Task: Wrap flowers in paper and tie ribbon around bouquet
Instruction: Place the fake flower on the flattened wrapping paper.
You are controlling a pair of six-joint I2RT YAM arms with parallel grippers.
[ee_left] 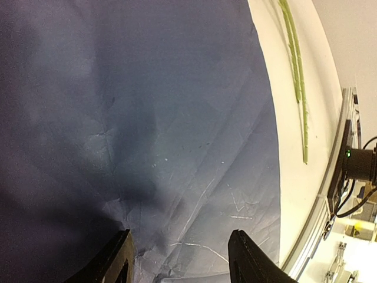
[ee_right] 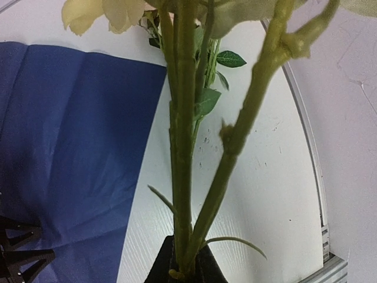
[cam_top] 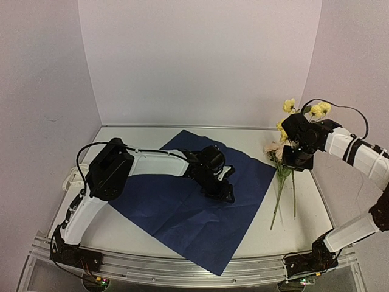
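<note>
Fetching flowers (ee_right: 181, 147), seemingly; no wrapping begun yet. Holding them by the stems in the tightly closed right gripper (ee_right: 184, 266), blooms up, at the far right, just right of the paper (cam_top: 176, 207). Lying flat in the middle, navy face up. Hovering low over its centre with the left gripper (ee_left: 179, 250), jaws well apart, grasping nothing. Calls next for carrying the flowers left and laying them across the paper.

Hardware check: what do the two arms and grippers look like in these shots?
Left arm and right arm: white tubular links, bulky black joint housings. Left gripper and right gripper: black, two-fingered. A thin black cable loops off each arm.
</note>
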